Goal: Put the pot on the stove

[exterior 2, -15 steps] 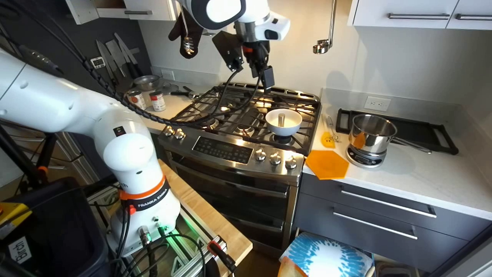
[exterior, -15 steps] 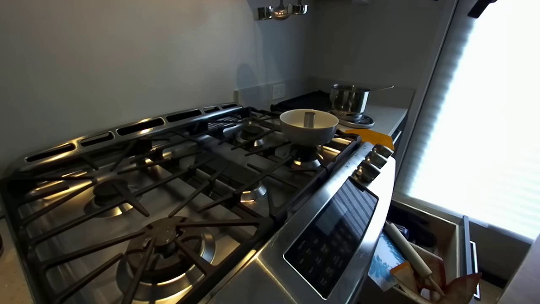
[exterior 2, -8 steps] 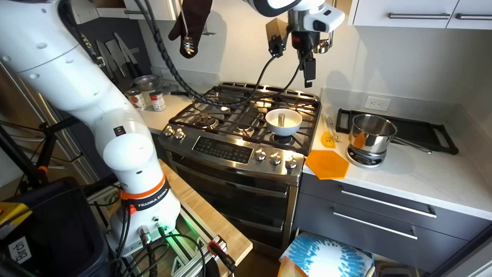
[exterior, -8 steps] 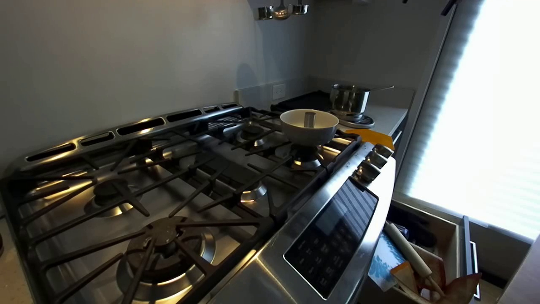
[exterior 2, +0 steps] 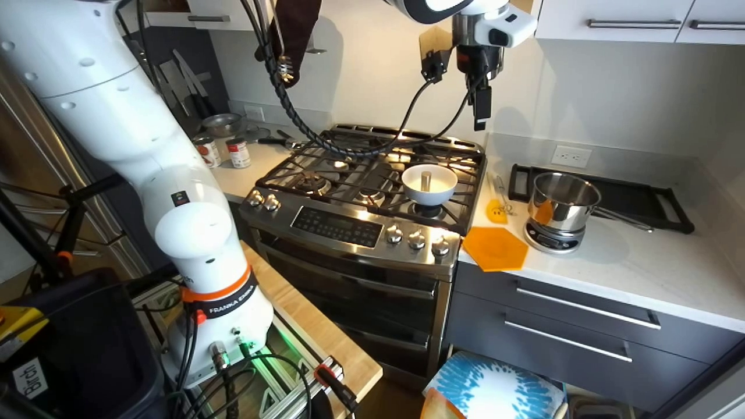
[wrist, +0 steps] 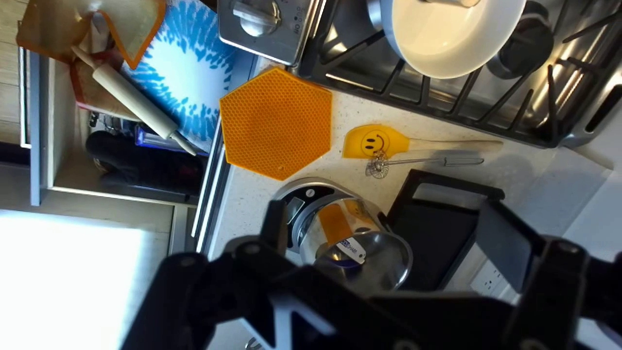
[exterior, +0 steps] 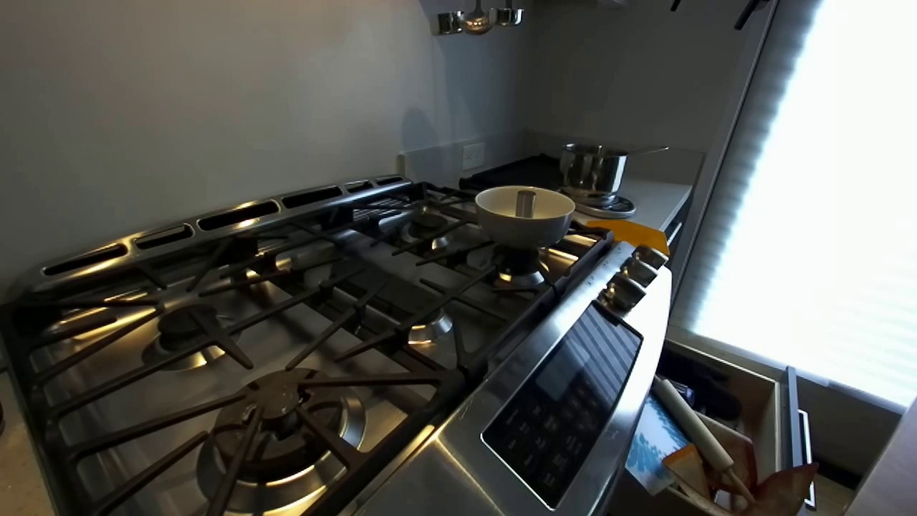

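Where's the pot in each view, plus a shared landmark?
In an exterior view: pot upper right, bowl to its left.
In an exterior view: pot right of centre, bowl to its left.
Wrist view: pot below centre, bowl at top edge.
Landmark: the bowl on the stove.

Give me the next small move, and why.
I'd ease the open fingers a little toward the pot and down, likely lining up to grip it. They are spread and hold nothing, an exterior view shows them higher than the pot, and the pot sits on a scale, not yet on the stove.
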{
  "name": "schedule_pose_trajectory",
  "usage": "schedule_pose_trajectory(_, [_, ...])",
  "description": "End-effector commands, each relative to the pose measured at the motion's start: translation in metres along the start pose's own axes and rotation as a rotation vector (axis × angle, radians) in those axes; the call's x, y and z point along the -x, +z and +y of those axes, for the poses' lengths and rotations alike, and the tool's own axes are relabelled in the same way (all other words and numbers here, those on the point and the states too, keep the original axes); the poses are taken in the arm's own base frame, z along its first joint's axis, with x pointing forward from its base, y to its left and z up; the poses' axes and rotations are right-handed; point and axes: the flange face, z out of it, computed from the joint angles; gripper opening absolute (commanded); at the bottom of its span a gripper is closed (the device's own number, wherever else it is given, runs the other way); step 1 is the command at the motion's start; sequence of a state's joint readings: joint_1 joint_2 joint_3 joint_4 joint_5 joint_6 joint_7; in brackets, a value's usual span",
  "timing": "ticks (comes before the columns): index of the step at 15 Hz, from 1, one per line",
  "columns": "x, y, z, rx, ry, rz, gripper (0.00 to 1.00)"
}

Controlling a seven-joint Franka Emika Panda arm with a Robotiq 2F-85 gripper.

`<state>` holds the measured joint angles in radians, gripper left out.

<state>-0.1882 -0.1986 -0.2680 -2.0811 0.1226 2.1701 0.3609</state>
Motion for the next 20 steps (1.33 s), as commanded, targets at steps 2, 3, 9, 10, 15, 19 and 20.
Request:
schedule_pose_trajectory(2, [-0.041, 0.045, -0.014, 0.006, 0.17, -0.099, 1.0])
schedule_pose_trajectory(3, [-0.05, 0.056, -0.017, 0.012, 0.216, -0.11, 1.0])
schedule_pose_trajectory(9, [-0.121, 0.13, -0.03, 0.095, 0.495, -0.125, 1.0])
schedule_pose_trajectory(10, [-0.131, 0.14, -0.031, 0.11, 0.544, -0.122, 1.0])
schedule_pose_trajectory(15, [-0.137, 0.162, -0.031, 0.159, 0.597, -0.109, 1.0])
schedule_pose_trajectory(19, [-0.143, 0.165, -0.035, 0.165, 0.611, -0.106, 1.0])
schedule_pose_trajectory(20, [-0.148, 0.179, -0.038, 0.191, 0.668, -0.082, 1.0])
